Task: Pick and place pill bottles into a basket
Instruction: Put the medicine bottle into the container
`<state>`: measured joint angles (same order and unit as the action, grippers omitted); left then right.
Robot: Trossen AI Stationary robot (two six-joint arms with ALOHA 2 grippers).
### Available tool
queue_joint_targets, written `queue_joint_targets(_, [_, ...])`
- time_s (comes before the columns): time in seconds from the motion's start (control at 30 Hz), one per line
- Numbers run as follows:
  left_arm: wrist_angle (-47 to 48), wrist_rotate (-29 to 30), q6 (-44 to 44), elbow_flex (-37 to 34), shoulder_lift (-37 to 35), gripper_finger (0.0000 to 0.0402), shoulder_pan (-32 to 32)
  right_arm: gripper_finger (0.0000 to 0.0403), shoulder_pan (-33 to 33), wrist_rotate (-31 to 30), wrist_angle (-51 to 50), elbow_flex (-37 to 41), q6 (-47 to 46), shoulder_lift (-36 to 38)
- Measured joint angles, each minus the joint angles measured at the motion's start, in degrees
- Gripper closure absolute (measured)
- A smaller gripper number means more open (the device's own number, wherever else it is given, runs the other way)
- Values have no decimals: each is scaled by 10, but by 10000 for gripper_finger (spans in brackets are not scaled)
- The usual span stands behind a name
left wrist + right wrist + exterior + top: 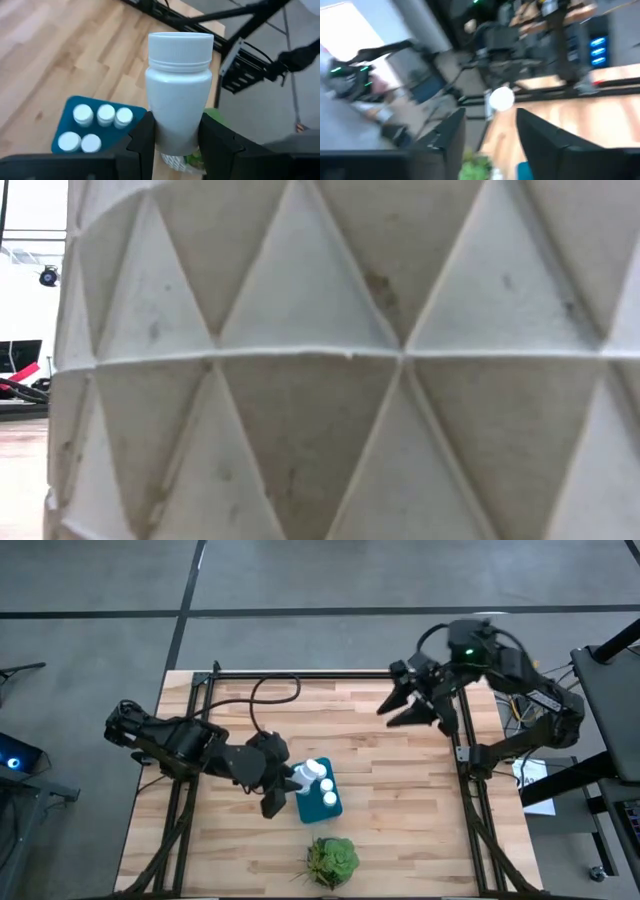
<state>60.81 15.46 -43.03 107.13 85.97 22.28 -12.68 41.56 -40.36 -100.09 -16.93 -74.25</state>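
Last bottle going in.
Your left gripper (176, 137) is pinching a pill bottle (178, 95) upright, basket (65, 120) well below it; right gripper (395, 710) is moving, jaws apart.

The counter (400, 790) is pale wood planks with visible grain. The held pill bottle (179, 95) looks of smooth white plastic, its cap ribbed. The basket (67, 112) seems matt teal plastic.

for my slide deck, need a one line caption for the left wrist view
Left claw grips a white cylindrical pill bottle above the teal rectangular basket.
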Motion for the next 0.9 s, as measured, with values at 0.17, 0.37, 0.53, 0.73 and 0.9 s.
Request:
queue_joint_targets(0.17, [3,-27,0,0,0,296,-3,148,38,5,-1,0,36,-39])
queue_joint_targets(0.37, [4,-32,-1,0,0,296,-5,90,63,-29,2,0,67,-78])
queue_joint_targets(0.53, [19,-36,-2,-3,2,296,-8,70,78,-67,3,0,90,-101])
queue_joint_targets(0.73, [24,-47,-12,-6,2,296,-13,65,98,-68,5,0,112,-131])
queue_joint_targets(0.9, [28,-47,-12,-6,2,296,-16,74,110,-68,22,0,111,-158])
